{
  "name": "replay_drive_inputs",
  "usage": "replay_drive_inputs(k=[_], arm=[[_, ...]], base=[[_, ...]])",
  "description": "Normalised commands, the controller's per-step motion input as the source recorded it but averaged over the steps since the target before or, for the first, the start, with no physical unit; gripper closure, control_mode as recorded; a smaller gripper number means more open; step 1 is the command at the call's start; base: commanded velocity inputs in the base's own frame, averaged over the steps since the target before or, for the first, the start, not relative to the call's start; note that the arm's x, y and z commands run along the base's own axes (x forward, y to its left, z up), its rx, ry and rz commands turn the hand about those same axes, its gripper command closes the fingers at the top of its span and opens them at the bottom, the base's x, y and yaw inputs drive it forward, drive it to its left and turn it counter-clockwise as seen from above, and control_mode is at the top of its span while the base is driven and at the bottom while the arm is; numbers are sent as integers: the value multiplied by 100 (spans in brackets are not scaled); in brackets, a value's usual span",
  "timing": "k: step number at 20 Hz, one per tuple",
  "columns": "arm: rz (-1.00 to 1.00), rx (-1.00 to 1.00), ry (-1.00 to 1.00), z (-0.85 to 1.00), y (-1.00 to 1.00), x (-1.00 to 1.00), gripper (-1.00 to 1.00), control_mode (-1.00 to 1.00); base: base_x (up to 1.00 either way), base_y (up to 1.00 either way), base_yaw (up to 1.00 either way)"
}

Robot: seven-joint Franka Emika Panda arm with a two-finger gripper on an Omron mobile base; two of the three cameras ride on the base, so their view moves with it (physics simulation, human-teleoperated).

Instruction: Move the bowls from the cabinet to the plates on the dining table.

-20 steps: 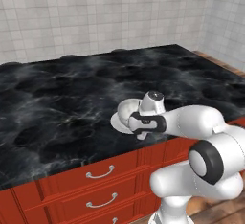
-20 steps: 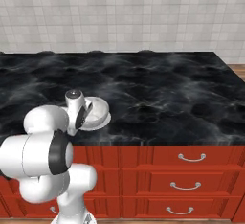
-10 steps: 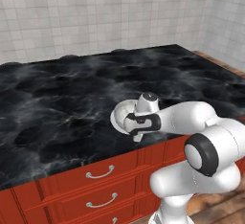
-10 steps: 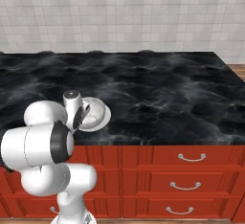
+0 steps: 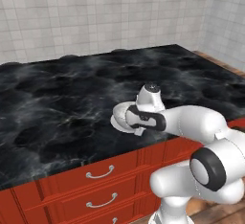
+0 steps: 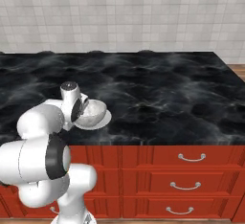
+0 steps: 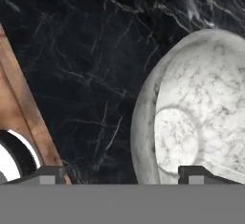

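**now the stone-look bowl sits on its plate at the table's front edge**

here the dining table (image 6: 158, 94), a broad black marble-look slab over red drawer fronts (image 6: 191, 158), fills the scene under a pale tiled wall (image 6: 122, 12). over the last second the white arm has swung its wrist a little toward the wall and along the front edge, and the mottled white-grey bowl (image 6: 91, 113) has gone with it, ending low on a small pale plate (image 6: 102, 120) close to the table's near edge; the plate's rim peeks out beneath the bowl in both base views. the bowl looks level and appears to rest on the plate, though the contact itself is hidden by the bowl's own side.

the gripper (image 7: 122, 173) straddles the bowl's rim, one dark fingertip inside over the pale round floor of the bowl and the other outside over the black marble. the fingers stand fairly wide, but whether they still pinch the wall or have let it go cannot be told from these views.

in all likelihood this bowl's delivery is at or near its release; the plain cream bowl, the second plate and the cabinet lie outside these frames, so that half of the job seemingly remains.
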Motion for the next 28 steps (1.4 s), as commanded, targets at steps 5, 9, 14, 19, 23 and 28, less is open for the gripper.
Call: replay_drive_inputs(k=[5, 9, 14, 19, 23, 28], arm=[[0, 0, 0, 84, 0, -2, -100, -100], [0, 0, 0, 73, 0, -6, -100, -100], [-17, 0, -2, 48, 0, -27, -100, -100], [-44, 10, -9, 53, 0, -41, -100, -100], [-49, 15, -11, 53, 0, -49, -100, -100], [-39, 19, -8, 48, -7, -58, -100, -100]], base=[[0, 0, 0], [0, 0, 0], [0, 0, 0], [0, 0, 0], [0, 0, 0], [0, 0, 0]])
